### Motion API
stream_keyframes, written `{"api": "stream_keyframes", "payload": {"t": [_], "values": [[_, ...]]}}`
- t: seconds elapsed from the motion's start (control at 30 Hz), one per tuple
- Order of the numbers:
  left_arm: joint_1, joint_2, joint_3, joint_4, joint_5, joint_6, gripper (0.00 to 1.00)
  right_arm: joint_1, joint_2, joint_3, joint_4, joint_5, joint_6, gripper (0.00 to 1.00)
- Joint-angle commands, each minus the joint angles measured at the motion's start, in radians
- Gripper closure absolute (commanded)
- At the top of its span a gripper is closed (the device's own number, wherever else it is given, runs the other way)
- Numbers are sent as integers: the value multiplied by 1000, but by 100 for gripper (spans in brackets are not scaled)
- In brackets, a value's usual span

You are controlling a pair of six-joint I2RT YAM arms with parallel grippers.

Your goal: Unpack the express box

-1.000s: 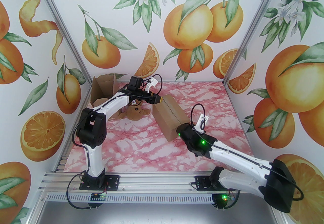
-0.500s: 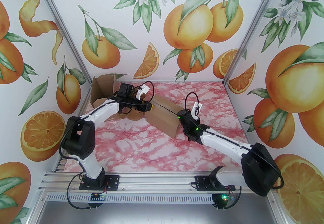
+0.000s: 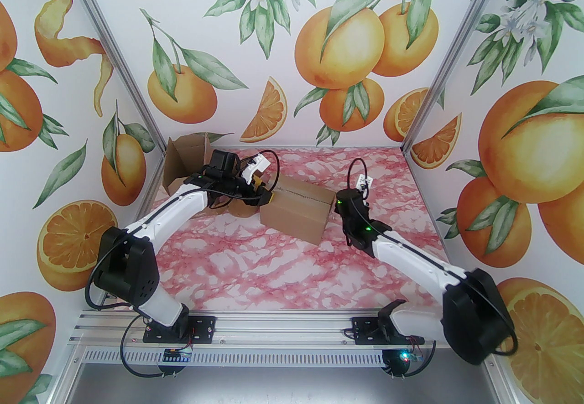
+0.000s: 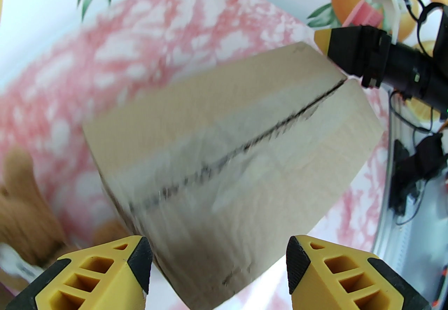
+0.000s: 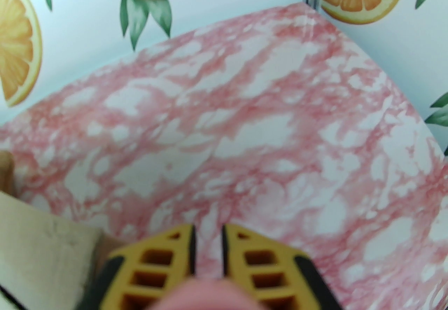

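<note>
From above, the left gripper [image 3: 268, 198] is pressing at the closed box's [image 3: 296, 215] left end, the right gripper [image 3: 336, 207] at its right end. In the left wrist view, the fingers [image 4: 108, 275] are standing apart, straddling the box's near corner. In the right wrist view, the jaws are sitting nearly together, holding a pink object, the box [image 5: 38, 259] just left. It looks light and stiff; the taped seam [image 4: 238, 151] seems the place to pry.

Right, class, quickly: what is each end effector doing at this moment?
Left end effector: open, fingers either side of the box end.
Right end effector: nearly closed, holding a pink object, beside the box.
</note>
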Motion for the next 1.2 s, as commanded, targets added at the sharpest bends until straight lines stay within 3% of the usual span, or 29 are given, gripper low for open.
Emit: {"api": "stream_keyframes", "payload": {"t": [0.0, 0.1, 0.27, 0.33, 0.4, 0.47, 0.77, 1.17], "values": [[-7, -13, 91, -37, 27, 211, 32, -11, -70, -27, -3, 6, -12, 100], [-31, 6, 131, -53, 67, 318, 30, -12, -110, -36, -20, 4, 12, 100], [-137, 13, 126, -139, 68, 643, 25, -10, -169, -38, 12, -31, 91, 100], [-161, 4, 96, -127, 70, 722, 17, -5, -182, -26, 16, -33, 121, 100], [-182, -10, 62, -79, 77, 773, 1, 9, -194, -21, 30, -17, 145, 100], [-211, -14, 39, -33, 76, 824, 0, 27, -201, -21, 63, -1, 165, 100], [-293, 97, 135, -83, 32, 951, 0, 76, -236, -110, 244, 44, 206, 100], [-305, 140, 135, -35, 4, 955, 0, 82, -255, -183, 390, 31, 235, 100]]}}
